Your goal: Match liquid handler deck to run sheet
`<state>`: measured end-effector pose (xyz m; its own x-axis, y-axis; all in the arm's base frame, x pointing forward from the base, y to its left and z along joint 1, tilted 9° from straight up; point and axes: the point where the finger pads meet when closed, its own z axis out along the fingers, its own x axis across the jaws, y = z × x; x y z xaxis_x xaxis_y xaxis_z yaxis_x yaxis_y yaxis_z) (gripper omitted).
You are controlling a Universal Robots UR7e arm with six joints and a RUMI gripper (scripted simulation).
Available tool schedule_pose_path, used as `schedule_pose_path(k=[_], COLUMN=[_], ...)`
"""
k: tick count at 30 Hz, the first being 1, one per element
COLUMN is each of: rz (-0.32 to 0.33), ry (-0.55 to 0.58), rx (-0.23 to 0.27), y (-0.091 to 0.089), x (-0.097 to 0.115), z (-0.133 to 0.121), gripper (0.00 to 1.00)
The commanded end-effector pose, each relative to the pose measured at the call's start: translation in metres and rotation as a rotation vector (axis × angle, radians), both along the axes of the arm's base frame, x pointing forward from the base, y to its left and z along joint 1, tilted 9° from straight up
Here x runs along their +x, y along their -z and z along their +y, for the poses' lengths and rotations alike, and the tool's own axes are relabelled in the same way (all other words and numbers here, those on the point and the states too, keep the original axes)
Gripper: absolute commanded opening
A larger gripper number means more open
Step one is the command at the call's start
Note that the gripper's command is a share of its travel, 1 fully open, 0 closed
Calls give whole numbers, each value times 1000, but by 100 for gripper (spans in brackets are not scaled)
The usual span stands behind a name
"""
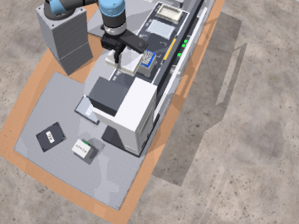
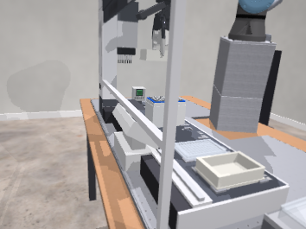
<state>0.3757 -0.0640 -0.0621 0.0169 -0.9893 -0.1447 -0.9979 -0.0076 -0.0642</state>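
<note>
My gripper [image 1: 118, 53] hangs high above the deck, near the liquid handler's head, and shows in the exterior view as well [image 2: 158, 41]. It is shut on a pale flat cover [image 1: 129, 62], which it holds level, well above the labware [image 2: 152, 55]. Just beyond the cover stands a tip rack with a blue top [image 1: 149, 59], also seen in the exterior view [image 2: 164, 109]. Further along the deck lie a clear sample plate [image 1: 159, 27] and an open cream one-well reservoir [image 1: 170, 13]. The deck positions under the cover and the head are hidden.
The handler's white and dark housing [image 1: 127, 106] blocks the near end of the deck. A rail with green lights [image 1: 182, 47] runs along the deck's right side. A small key box with a green patch [image 1: 83, 148] and a dark nest [image 1: 51, 137] sit on the grey mat. The arm's pedestal [image 1: 64, 39] stands at the left.
</note>
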Motion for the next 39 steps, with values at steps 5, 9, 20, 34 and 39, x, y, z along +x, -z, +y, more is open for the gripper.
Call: schedule_pose_path(k=[5,9,20,34,39], rz=[1,1,1,1,1], ry=[0,0,0,0,0], rx=[0,1,1,1,1], y=[3,4,7,10,10], x=[-42,-62,-107,-153,-153], z=[0,-1,-1,-2,-2], gripper=[0,0,0,0,0])
